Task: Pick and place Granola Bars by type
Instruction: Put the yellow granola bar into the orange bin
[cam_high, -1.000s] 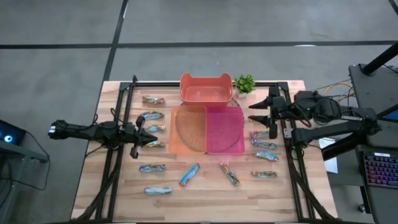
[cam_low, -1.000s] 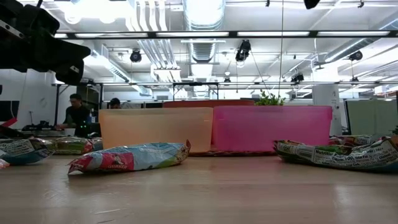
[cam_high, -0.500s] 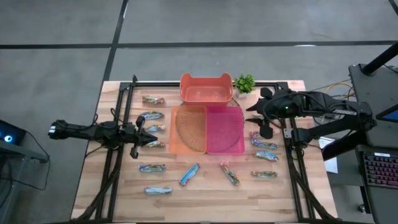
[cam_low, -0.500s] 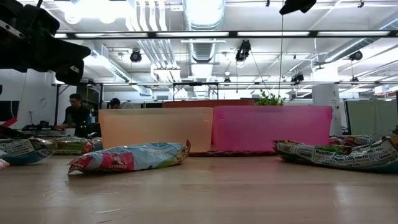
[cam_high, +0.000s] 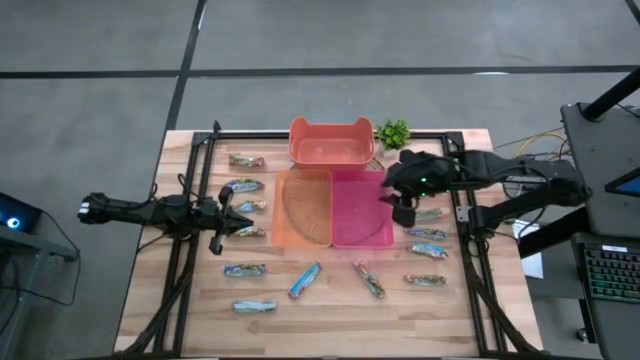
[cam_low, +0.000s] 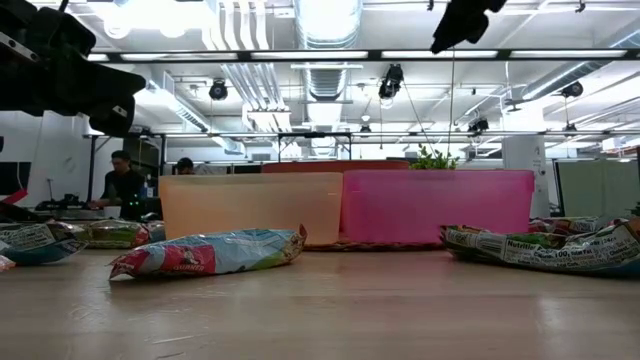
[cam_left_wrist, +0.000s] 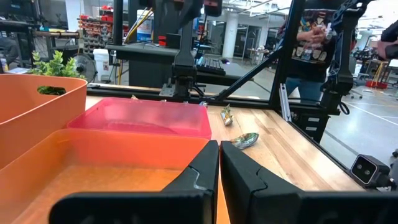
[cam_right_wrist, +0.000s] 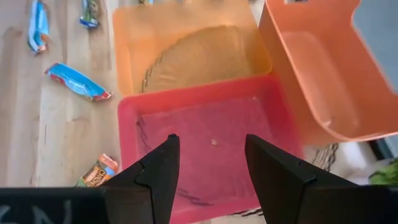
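Two bins still empty, shiny-wrapped granola bars (cam_high: 245, 270) scattered around them. Left gripper (cam_high: 222, 222), nine o'clock, jaws pressed together. Right gripper (cam_high: 400, 205), jaws spread and empty, over translucent pink plastic bin (cam_high: 362, 210); descend squarely on one bar.

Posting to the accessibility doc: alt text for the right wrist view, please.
The right tool, open and empty, hangs above the pink bin. Next to that bin sit an empty orange bin and a salmon bin. A few granola bars lie on the wooden table beside the bins.
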